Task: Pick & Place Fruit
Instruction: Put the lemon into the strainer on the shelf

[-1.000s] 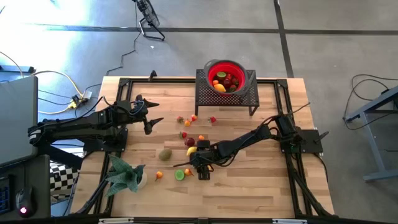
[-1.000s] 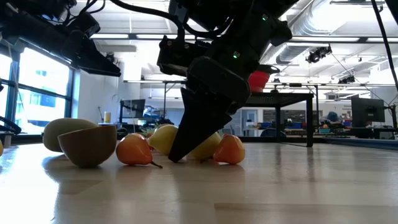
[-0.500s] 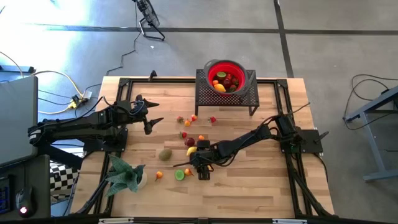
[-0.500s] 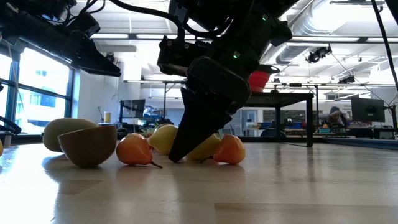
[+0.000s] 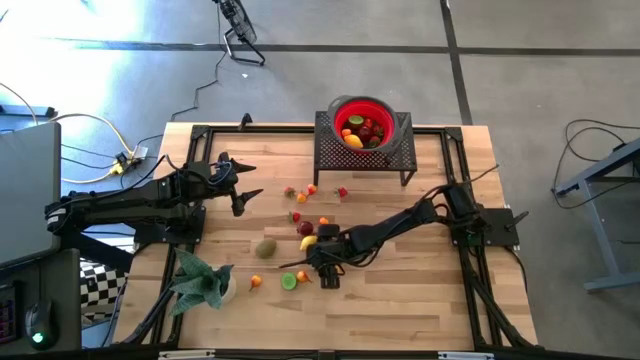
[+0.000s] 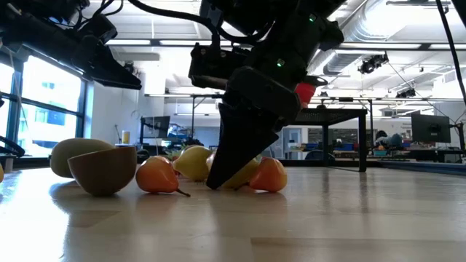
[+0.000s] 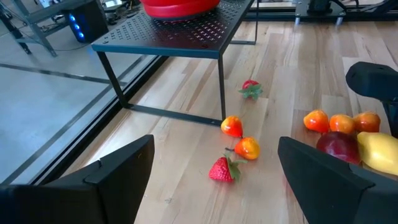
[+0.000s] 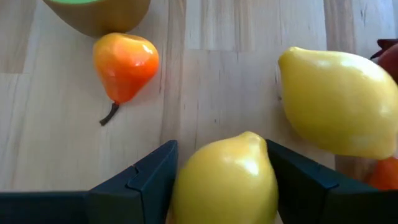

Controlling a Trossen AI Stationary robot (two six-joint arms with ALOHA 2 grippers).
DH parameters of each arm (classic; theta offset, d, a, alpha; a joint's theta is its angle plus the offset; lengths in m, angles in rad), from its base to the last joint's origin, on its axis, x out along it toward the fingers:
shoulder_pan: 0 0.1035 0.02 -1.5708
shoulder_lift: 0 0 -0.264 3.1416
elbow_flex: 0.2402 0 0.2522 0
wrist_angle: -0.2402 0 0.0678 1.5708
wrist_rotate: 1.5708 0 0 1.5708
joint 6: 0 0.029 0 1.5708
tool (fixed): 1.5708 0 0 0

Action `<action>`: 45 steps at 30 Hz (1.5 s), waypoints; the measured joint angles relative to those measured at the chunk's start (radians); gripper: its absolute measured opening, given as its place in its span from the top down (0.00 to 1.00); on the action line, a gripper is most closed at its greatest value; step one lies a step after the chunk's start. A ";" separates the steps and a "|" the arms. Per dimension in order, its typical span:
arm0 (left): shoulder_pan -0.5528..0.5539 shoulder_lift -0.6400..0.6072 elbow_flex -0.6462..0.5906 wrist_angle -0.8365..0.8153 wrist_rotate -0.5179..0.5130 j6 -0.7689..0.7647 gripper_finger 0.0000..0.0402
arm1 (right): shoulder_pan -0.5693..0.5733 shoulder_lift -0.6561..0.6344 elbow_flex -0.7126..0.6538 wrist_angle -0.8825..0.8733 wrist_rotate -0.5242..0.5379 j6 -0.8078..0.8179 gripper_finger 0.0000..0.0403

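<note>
Two arms are showing from above: our right gripper [image 5: 322, 268] is reaching down mid-table among scattered fruit [image 5: 305, 229], while our left gripper [image 5: 246, 183] is hovering toward the table's left edge, fingers spread and empty. From table level, the right gripper is touching down beside an orange fruit [image 6: 269, 175]. Through the right wrist, we are seeing a lemon [image 8: 225, 180] sitting between wide fingers [image 8: 139, 180], a second lemon [image 8: 340, 102] just beside.

Glossy plastic lemon [image 8: 225, 180], matt wood table [image 5: 400, 300], perforated dark metal stand [image 5: 335, 150].
</note>
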 joint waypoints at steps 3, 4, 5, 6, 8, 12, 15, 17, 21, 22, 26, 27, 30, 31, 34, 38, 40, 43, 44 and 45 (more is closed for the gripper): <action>0.000 0.000 0.000 0.000 0.000 0.000 0.16 | 0.000 -0.007 0.000 -0.017 0.001 -0.001 0.45; 0.000 0.000 0.000 0.000 0.000 0.000 0.16 | 0.000 -0.007 0.000 -0.019 0.001 -0.003 0.45; 0.000 0.000 0.000 0.000 0.000 0.000 0.16 | 0.000 -0.007 0.000 -0.027 0.001 -0.007 0.45; 0.000 0.000 0.000 0.000 0.000 0.000 0.16 | 0.000 -0.007 -0.001 -0.035 0.000 -0.008 0.45; 0.000 0.000 0.000 0.000 0.000 0.000 0.16 | -0.002 -0.009 0.000 -0.061 -0.001 -0.010 0.45; 0.000 0.000 0.000 0.000 0.000 0.000 0.16 | -0.004 -0.010 0.000 -0.095 0.002 -0.008 0.45; 0.000 0.000 0.000 0.000 0.000 0.000 0.16 | -0.004 -0.010 0.001 -0.097 -0.004 -0.010 0.45; 0.000 0.000 0.000 0.000 0.000 0.000 0.16 | -0.004 -0.010 0.001 -0.100 -0.008 -0.011 0.45; 0.000 0.000 0.000 0.000 0.000 0.000 0.16 | -0.004 -0.010 0.001 -0.102 -0.009 -0.011 0.45; 0.000 0.000 0.000 0.000 0.000 0.000 0.16 | -0.004 -0.010 0.001 -0.103 -0.009 -0.011 0.45; 0.000 0.000 0.000 0.000 0.000 0.000 0.16 | -0.004 -0.010 0.001 -0.104 -0.010 -0.011 0.45; 0.000 0.000 0.000 0.000 0.000 0.000 0.16 | -0.004 -0.010 0.001 -0.105 -0.010 -0.011 0.46; 0.000 0.000 0.000 0.000 0.000 0.000 0.16 | -0.006 -0.010 0.001 -0.105 -0.012 -0.011 0.48; 0.000 0.000 0.000 0.000 0.000 0.000 0.16 | -0.006 -0.010 0.001 -0.105 -0.013 -0.011 0.49; 0.000 0.000 0.000 0.000 0.000 0.000 0.16 | -0.006 -0.010 0.001 -0.106 -0.004 -0.011 0.49; 0.000 0.000 0.000 0.000 0.000 0.000 0.16 | -0.006 -0.010 0.001 -0.106 -0.003 -0.003 0.45; 0.000 0.000 0.000 0.000 0.000 0.000 0.16 | -0.006 -0.010 0.001 -0.105 -0.002 -0.003 0.45; 0.000 0.000 0.000 0.000 0.000 0.000 0.16 | -0.006 -0.010 0.001 -0.105 -0.002 -0.001 0.49; 0.000 0.000 0.000 0.000 0.000 0.000 0.16 | -0.006 -0.010 0.001 -0.105 -0.001 0.000 0.50; 0.000 0.000 0.000 0.000 0.000 0.000 0.16 | -0.006 -0.010 0.001 -0.105 -0.001 0.000 0.50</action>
